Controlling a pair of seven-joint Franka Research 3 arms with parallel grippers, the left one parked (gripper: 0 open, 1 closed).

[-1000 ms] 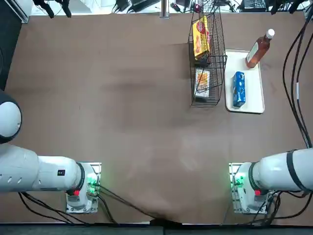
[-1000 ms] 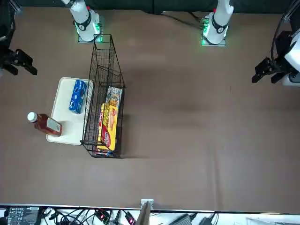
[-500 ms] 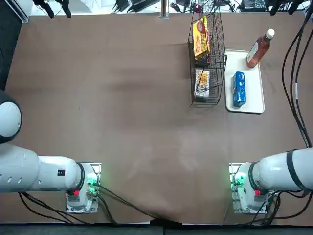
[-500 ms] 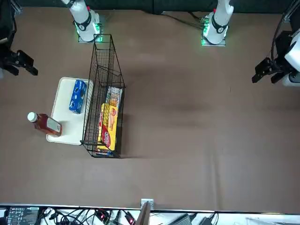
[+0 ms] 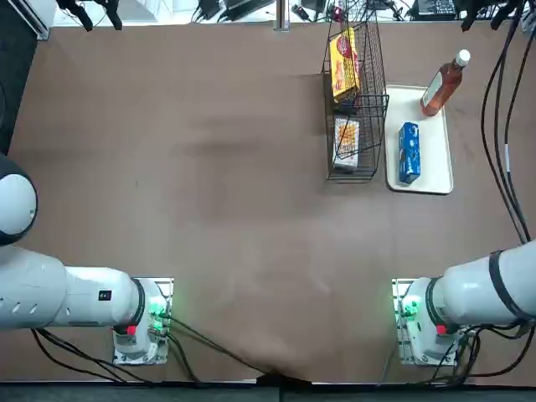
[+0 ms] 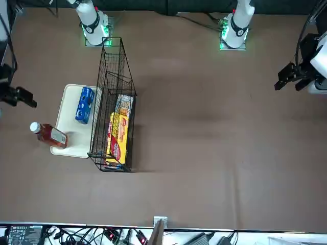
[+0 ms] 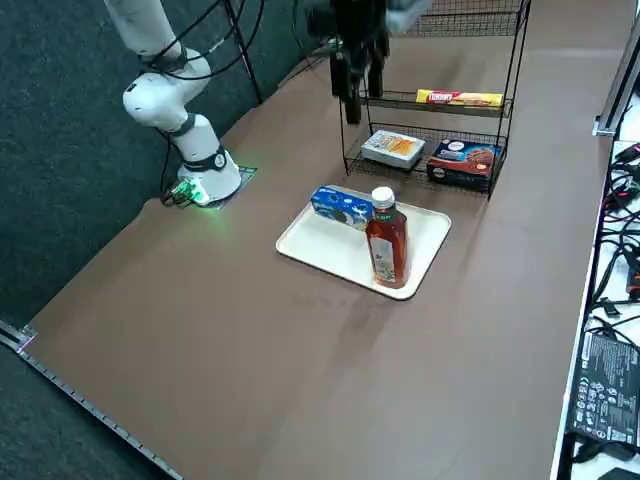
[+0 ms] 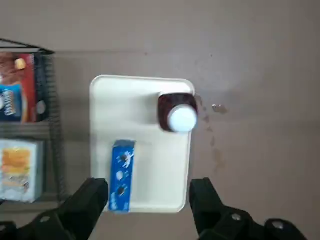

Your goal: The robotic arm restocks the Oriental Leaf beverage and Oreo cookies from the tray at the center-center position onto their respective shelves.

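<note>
The Oriental Leaf beverage (image 7: pixel 387 244) is stood upright on the tray (image 7: pixel 318 250), at the tray's far corner on the side away from the shelves (image 7: pixel 440 100), its white cap up. The Oreo cookies (image 7: pixel 341 207) are laid flat on the same tray, lengthwise along the edge nearest the shelves and toward the robot's end, apart from the bottle. The tray is set flat on the brown table (image 5: pixel 209 167), just beside the black wire shelves, near the table's far right corner as seen from overhead.

On the shelves, a yellow-and-red packet (image 5: pixel 343 65) is seen on an upper tier, and lower tiers hold a pale box (image 7: pixel 391 148) and a dark red-and-blue box (image 7: pixel 463 162).

The right gripper (image 8: pixel 147 200) is held high above the tray, with nothing touched. Its fingers (image 8: pixel 90 197) are spread wide apart and nothing is gripped between them; in the wrist view the robot-side end of the tray and the blue packet are framed in the gap. In the side view the gripper appears only as a blurred dark shape beside the shelves' top, so its exact height can hardly be judged.
</note>
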